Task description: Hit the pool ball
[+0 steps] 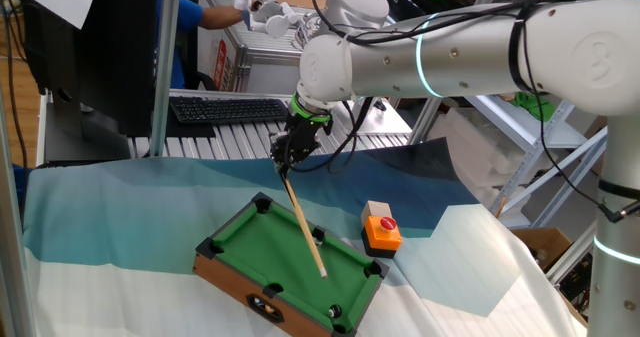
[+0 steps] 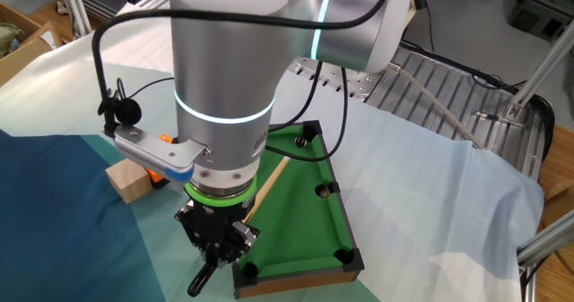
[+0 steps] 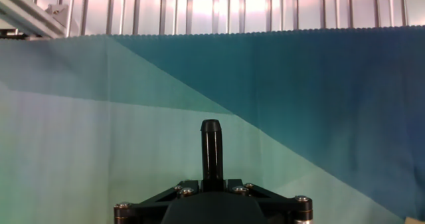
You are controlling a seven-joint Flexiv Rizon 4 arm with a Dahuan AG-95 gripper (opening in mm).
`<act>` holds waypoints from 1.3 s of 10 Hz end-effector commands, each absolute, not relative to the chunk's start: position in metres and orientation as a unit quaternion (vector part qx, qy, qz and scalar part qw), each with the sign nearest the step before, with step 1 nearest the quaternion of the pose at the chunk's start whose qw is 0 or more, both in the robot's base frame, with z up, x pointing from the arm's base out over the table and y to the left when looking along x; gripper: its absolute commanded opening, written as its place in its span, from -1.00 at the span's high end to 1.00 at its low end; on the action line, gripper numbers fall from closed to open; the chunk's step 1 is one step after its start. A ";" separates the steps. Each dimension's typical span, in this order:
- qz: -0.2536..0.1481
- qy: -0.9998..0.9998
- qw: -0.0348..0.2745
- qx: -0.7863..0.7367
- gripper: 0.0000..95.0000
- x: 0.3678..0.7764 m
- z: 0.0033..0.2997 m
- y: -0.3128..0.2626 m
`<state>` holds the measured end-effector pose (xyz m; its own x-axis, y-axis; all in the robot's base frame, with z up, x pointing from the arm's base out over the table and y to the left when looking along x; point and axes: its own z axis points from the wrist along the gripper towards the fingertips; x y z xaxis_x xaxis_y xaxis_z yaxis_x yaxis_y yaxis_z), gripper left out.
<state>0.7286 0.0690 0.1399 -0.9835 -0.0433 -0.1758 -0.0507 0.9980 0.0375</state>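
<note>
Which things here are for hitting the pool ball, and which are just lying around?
For the job: pool ball, cue stick, tool gripping the stick, pool table.
Just lying about: orange button box, keyboard, wooden block.

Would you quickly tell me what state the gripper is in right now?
Gripper: shut on the cue stick, whose tip slants down over the green pool table.

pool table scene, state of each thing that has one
hand: shut on the cue stick's upper end
cue stick: held, slanting down over the green felt
pool ball: resting on the felt near a corner, apart from the cue tip
orange button box: beside the pool table, red button untouched
</note>
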 end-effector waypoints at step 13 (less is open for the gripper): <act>0.014 0.998 0.064 -0.025 1.00 0.727 0.111 0.069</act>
